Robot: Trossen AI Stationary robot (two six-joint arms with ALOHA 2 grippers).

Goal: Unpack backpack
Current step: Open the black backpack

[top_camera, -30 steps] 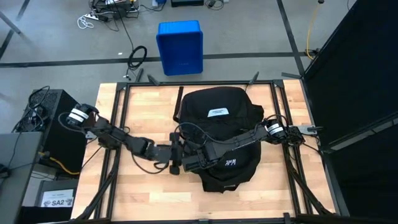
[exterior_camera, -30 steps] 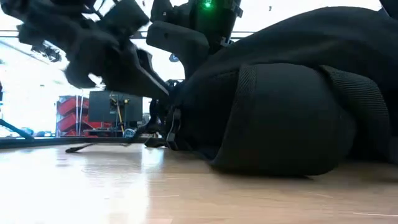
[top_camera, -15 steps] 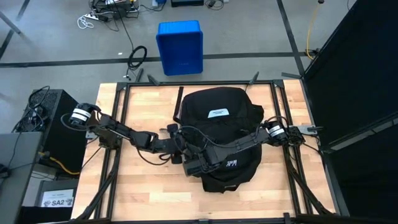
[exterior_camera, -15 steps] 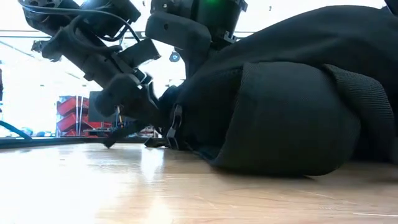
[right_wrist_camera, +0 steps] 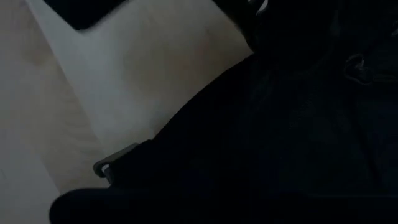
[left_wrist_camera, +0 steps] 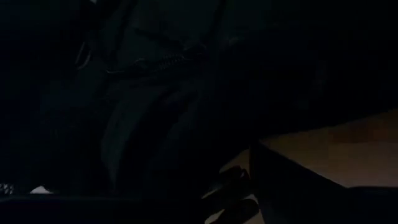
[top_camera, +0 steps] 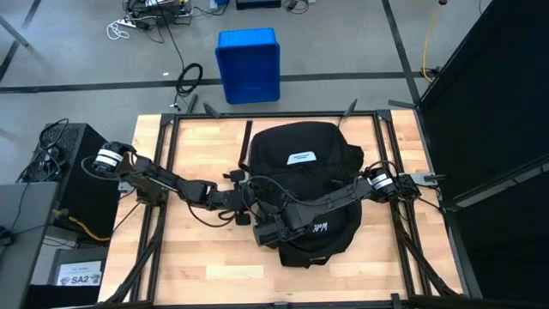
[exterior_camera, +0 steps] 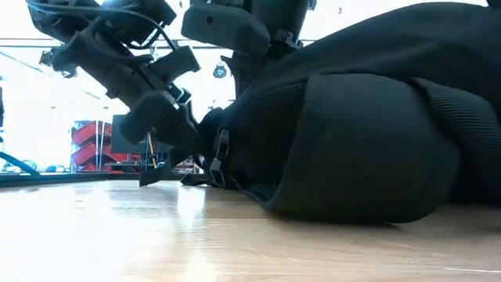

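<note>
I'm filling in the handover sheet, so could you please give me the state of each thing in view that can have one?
backpack: lying flat on the table, label side up; no contents showing outside it.
left gripper: at the backpack's left edge, fingers hidden against the dark fabric.
right gripper: shut, low over the backpack's front-left corner.
blue bin: on the floor beyond the table.

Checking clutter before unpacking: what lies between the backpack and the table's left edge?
In the high view, only the left arm crosses bare wood there, reaching the backpack.
</note>
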